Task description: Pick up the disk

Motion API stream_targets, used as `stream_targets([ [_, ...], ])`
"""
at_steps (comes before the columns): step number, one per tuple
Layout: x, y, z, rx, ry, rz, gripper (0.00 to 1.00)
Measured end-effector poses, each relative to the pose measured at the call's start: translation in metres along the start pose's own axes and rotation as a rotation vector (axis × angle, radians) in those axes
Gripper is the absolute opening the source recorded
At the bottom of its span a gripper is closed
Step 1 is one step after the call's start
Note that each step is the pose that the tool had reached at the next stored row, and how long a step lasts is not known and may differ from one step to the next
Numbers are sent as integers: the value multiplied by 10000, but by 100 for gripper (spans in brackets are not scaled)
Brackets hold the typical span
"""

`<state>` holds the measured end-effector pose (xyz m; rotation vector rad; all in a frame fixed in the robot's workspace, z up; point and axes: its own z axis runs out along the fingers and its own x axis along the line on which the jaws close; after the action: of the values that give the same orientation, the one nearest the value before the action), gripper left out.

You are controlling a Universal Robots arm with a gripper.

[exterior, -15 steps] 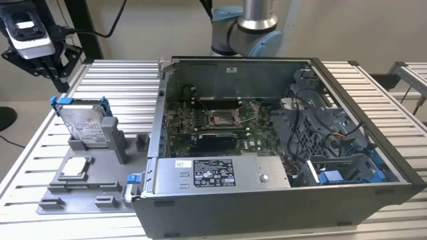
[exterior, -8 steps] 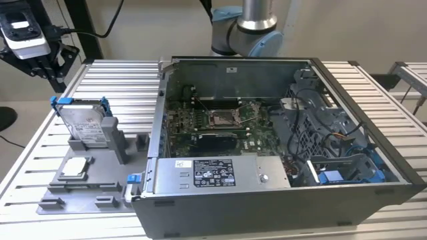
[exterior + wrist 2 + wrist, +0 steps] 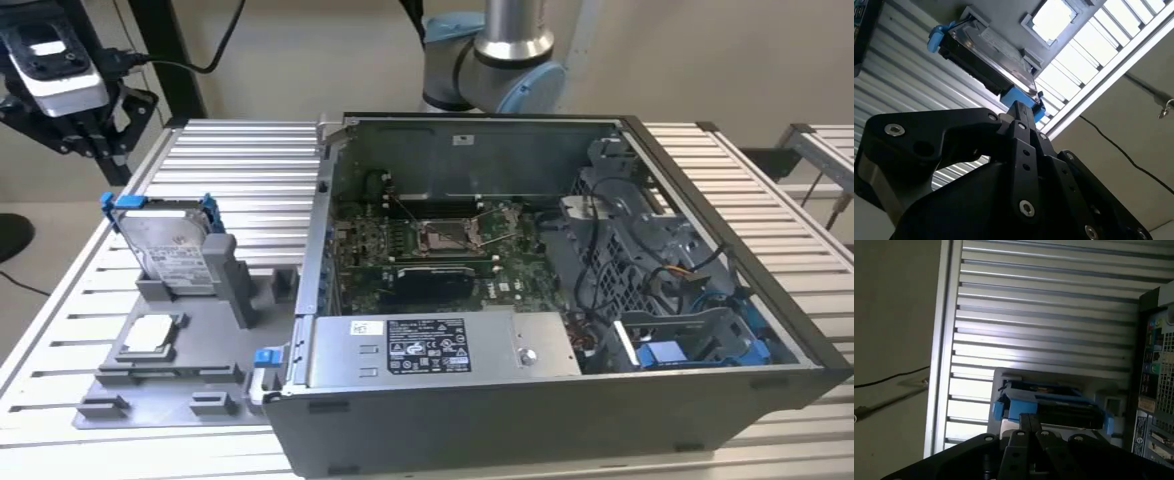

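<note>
The pincer (image 3: 87,140) hung above the desk (image 3: 240,160), clear of everything on it. In both wrist views its fingertips (image 3: 1021,107) (image 3: 1029,419) looked drawn narrowly together, with nothing between them.

The disk (image 3: 174,245) stood on edge below the pincer and well apart from it. It was a silver-grey drive with a white label in a blue frame, slotted upright into a grey holder plate (image 3: 200,350) lying on the desk. In both wrist views the disk (image 3: 986,55) (image 3: 1054,407) lay just beyond the fingertips along their line, edge-on to them. The blue frame showed at either end, and the fingertips overlapped its near edge in the picture. Whether they touched it could not be told from those views; the exterior view showed a gap.

A small square silver chip (image 3: 150,335) sat flat on the same plate, farther from the pincer than the disk. The open computer case (image 3: 534,300) stood beyond the disk, away from the pincer. Its boards were bare, and a grey box with a black-and-white label (image 3: 427,345) lay along one wall.
</note>
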<state>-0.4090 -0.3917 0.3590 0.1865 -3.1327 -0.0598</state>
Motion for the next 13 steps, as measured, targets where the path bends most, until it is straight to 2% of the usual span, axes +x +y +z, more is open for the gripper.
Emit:
stream_targets([
  [13, 0, 0, 0, 1, 91, -2391, 0],
])
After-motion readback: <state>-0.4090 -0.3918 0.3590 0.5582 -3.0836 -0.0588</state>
